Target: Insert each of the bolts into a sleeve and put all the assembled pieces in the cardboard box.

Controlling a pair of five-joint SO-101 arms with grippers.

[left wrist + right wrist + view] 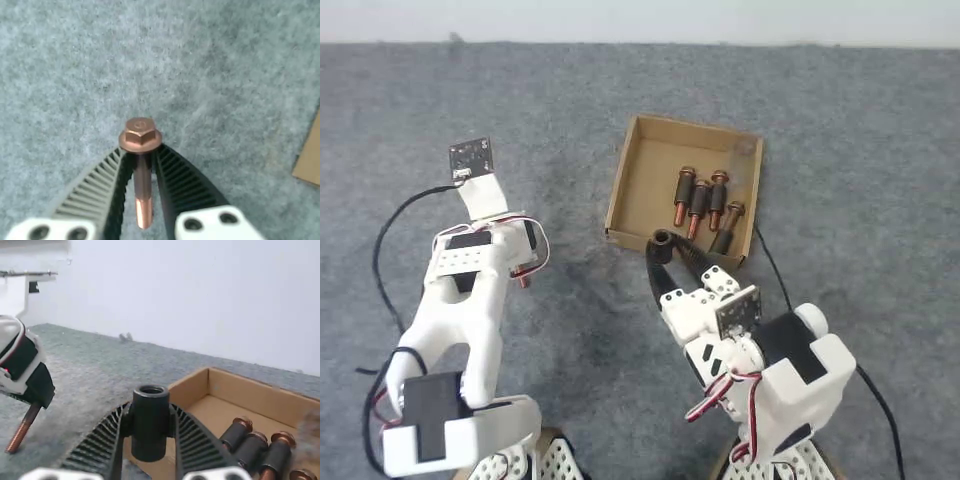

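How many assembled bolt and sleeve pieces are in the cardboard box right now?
4 assembled pieces lie in the cardboard box: three side by side mid-box, the fourth by the near right corner. None seems hidden.

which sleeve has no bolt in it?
The black sleeve clamped in the right gripper: its bore is empty. The four sleeves in the cardboard box each carry a copper bolt.

Copper bolt (141, 165); black sleeve (150, 421); brown cardboard box (625, 180); mottled grey tabletop (560, 130); white arms (460, 310).
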